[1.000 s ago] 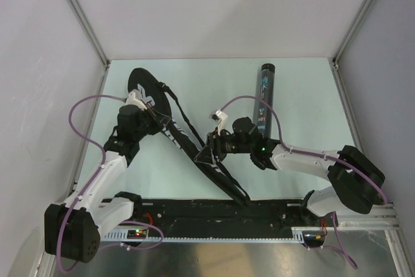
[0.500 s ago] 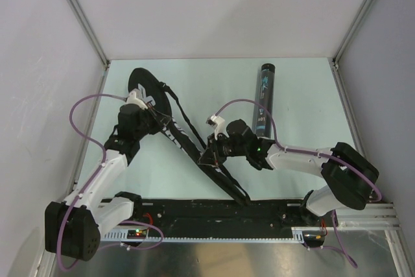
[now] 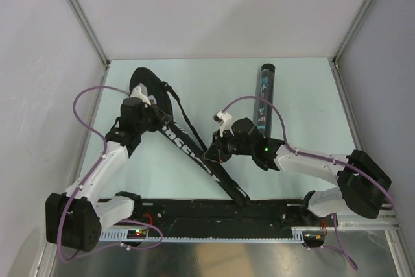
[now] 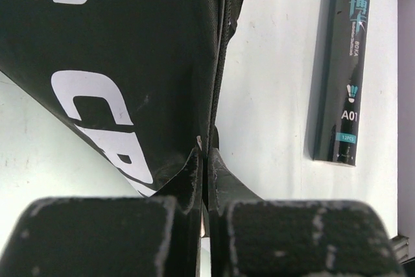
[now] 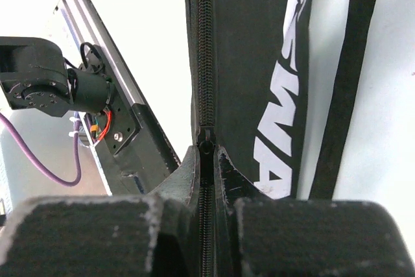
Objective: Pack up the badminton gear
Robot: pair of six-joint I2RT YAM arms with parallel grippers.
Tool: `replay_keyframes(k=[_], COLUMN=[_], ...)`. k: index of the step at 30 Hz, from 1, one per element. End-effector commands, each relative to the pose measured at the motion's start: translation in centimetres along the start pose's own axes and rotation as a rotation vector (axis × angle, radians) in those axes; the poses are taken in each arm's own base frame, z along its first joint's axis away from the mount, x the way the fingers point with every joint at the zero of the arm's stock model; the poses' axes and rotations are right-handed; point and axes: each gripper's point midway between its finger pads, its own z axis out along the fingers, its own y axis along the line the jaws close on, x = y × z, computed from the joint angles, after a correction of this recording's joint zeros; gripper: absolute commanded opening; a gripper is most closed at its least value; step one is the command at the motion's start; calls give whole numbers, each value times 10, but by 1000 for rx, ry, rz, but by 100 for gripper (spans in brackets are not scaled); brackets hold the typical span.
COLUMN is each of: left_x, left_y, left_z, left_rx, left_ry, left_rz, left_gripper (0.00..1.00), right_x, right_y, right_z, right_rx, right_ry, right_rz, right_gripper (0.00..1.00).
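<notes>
Left gripper [image 4: 204, 152] clamps the black white-lettered fabric racket bag [image 4: 130, 63], right gripper [image 5: 206, 157] pinches its small black zipper slider [image 5: 205, 139]; I'd pull straight along the teeth [image 5: 204, 43], fabric taut.

"A01" on black tube [image 4: 343, 63]; racket bag [image 4: 130, 43] white lettering partial, unreadable.

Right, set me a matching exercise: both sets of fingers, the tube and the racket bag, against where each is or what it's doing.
1. left fingers
2. right fingers
3. tube
4. racket bag

A. lies untouched on the table, to the right of the bag
B. closed on the zipper line
C. stretched diagonally across the table
D. closed on the bag's edge, beside the white lettering

Pairs: 1-D, 2-B, 3-A, 4-C
</notes>
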Motion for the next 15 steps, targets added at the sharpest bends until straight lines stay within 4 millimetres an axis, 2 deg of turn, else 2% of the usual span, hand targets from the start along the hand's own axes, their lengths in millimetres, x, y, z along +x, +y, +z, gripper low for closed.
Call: replay_keyframes(k=[1, 7, 15], left_x=[-31, -37, -41], left_y=[3, 0, 0], left_z=[0, 4, 14], left_rx=[-35, -29, -37], left_ry=[-75, -66, -50], left_rz=[62, 75, 72], left_gripper=[0, 0, 0], right_x=[18, 42, 66], right_y=[0, -8, 2], right_z=[-17, -29, -45], right_rx=[12, 28, -33], right_ry=[53, 105, 179], right_rz=[-13, -7, -5], right_gripper=[0, 0, 0])
